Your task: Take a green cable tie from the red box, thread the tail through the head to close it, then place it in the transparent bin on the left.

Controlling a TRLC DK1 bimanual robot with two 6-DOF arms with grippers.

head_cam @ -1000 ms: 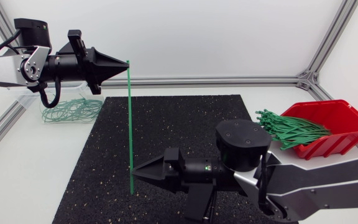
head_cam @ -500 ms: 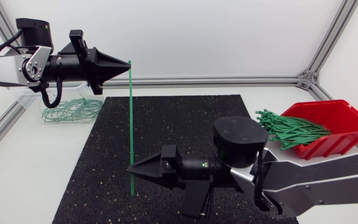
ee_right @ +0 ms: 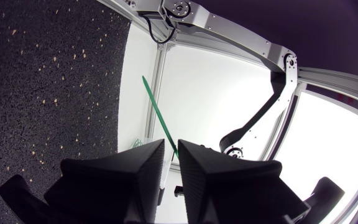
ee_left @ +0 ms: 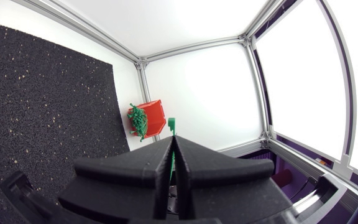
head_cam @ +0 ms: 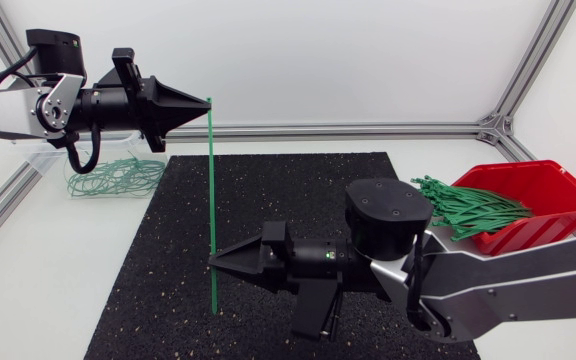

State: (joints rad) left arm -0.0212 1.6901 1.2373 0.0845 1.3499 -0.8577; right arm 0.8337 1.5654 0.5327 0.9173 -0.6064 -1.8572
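The left gripper (head_cam: 204,104) is pinching 1 end of a green cable tie (head_cam: 211,190) and holding it straight above the black mat (head_cam: 298,190). It is well clear of the red box (head_cam: 553,195), so the picking looks done. The right gripper (head_cam: 214,262) is sitting low on the strip with its fingers narrowly apart; the tie is passing between them without a visible pinch. No loop is showing, so threading the tail through the head is remaining, then the drop into the transparent bin (head_cam: 40,158), where looped ties (head_cam: 113,176) appear to be lying.
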